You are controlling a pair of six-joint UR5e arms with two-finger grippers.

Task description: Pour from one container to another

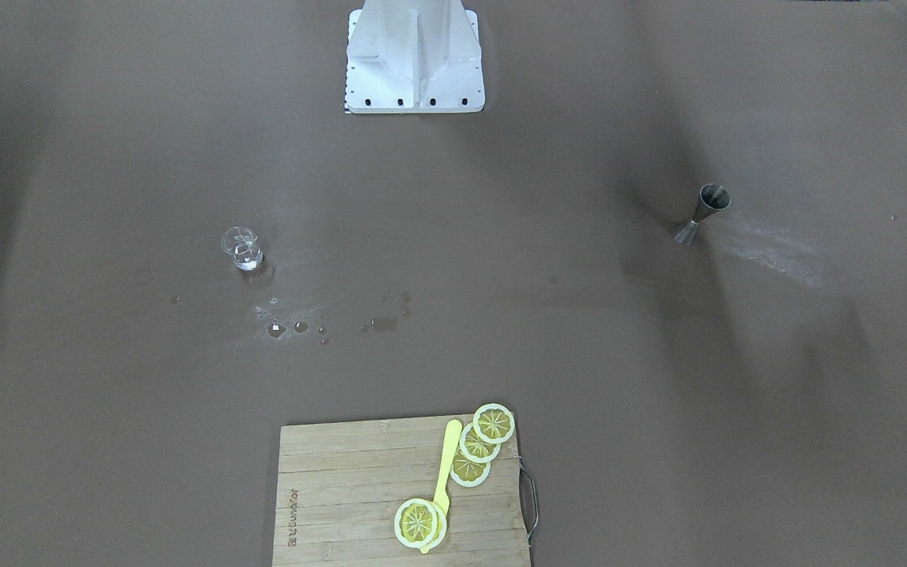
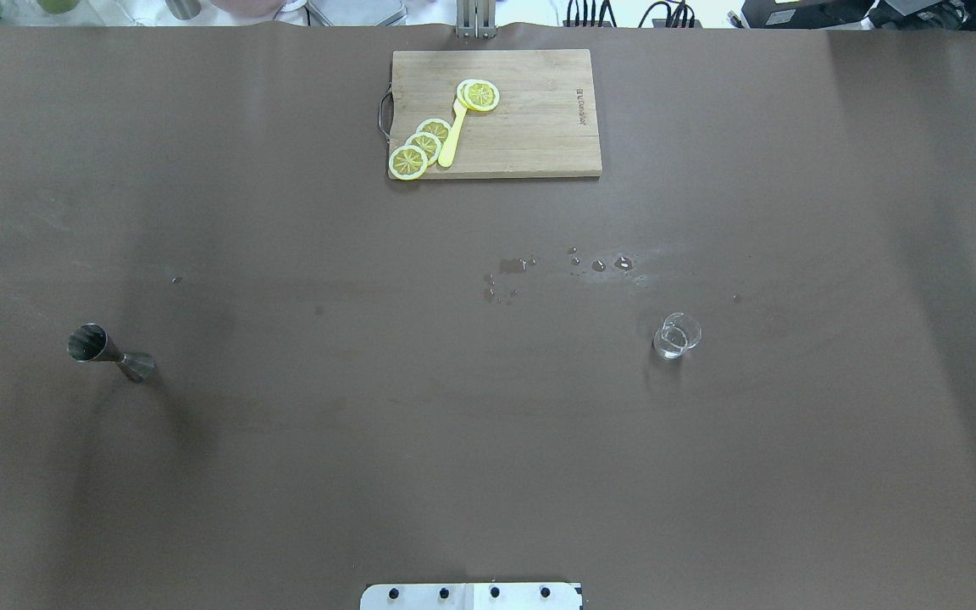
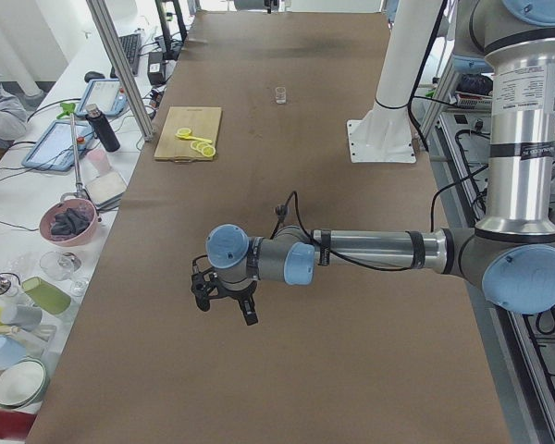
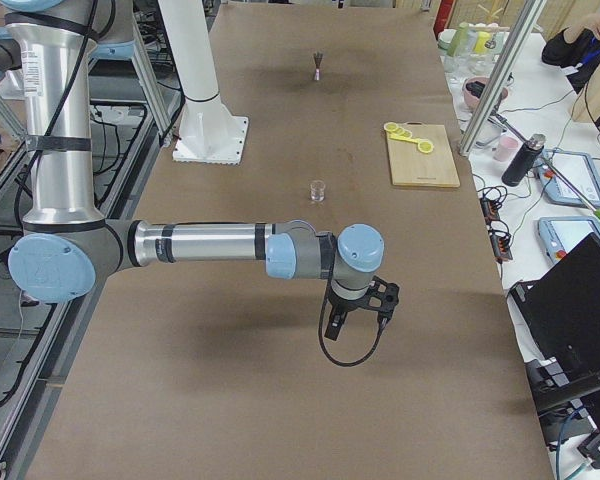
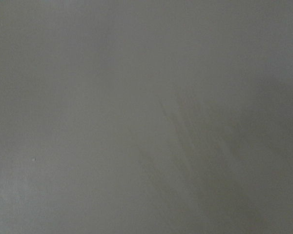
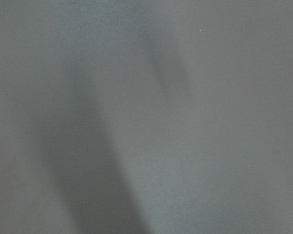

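The left fingers (image 3: 251, 315) hung above the bench (image 2: 454, 440) at its left end, and the right fingers (image 4: 332, 323) above its right end. Both pairs were fully open, and nothing showed in them. The clear glass cup (image 2: 676, 335) stood upright on the robot's right side, with spilled droplets (image 2: 598, 264) nearby. The metal jigger (image 2: 111, 353) stood well apart on the left side.

On the worktop (image 2: 488, 440) we count one clear glass cup (image 2: 676, 335), one metal jigger (image 2: 111, 354), one wooden cutting board (image 2: 530, 127), one yellow knife (image 2: 451, 140) and at least four lemon slices (image 2: 408, 162). We also count two robot arms (image 3: 370, 250).
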